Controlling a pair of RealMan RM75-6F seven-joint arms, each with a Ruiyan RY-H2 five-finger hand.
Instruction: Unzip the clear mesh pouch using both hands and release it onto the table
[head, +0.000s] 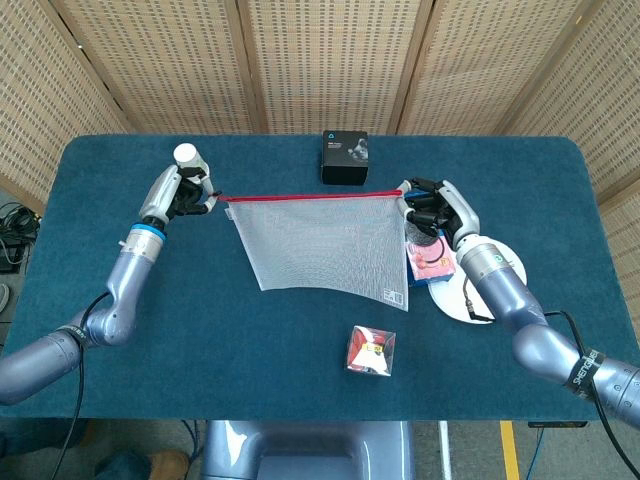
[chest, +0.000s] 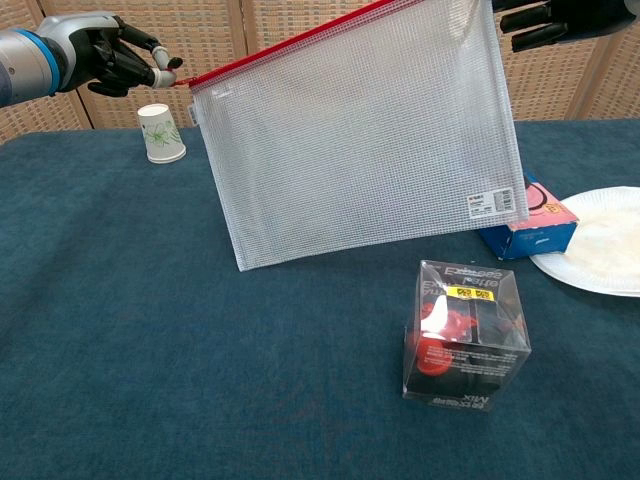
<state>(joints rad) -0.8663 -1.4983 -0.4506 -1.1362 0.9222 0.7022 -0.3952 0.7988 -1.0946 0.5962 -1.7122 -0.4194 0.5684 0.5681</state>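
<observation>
Left hand (head: 181, 192) pinches the small pull at the left end of the pouch's red zipper (head: 305, 197), fingertips pressed together on it, just beside a white paper cup (head: 187, 155) that stands on the blue surface (head: 300, 350). Right hand (head: 432, 208) grips the top right corner of the pouch (head: 325, 245), fingers curled around it; in the chest view only its dark fingers (chest: 545, 22) show at the upper edge. Between the two hands the clear mesh pouch hangs in the air, its red zipper line stretched taut and nearly level in the head view, its body draping downward with the lower left corner hanging lower than the right. A small white label (chest: 480, 205) sits near the lower right corner. Below the right hand lie a blue-and-pink snack box (chest: 530, 222) and a white paper plate (chest: 600, 250). Nearer the front stands a clear plastic cube with red contents (chest: 465, 335). A black box (head: 344, 157) rests at the far edge.
</observation>
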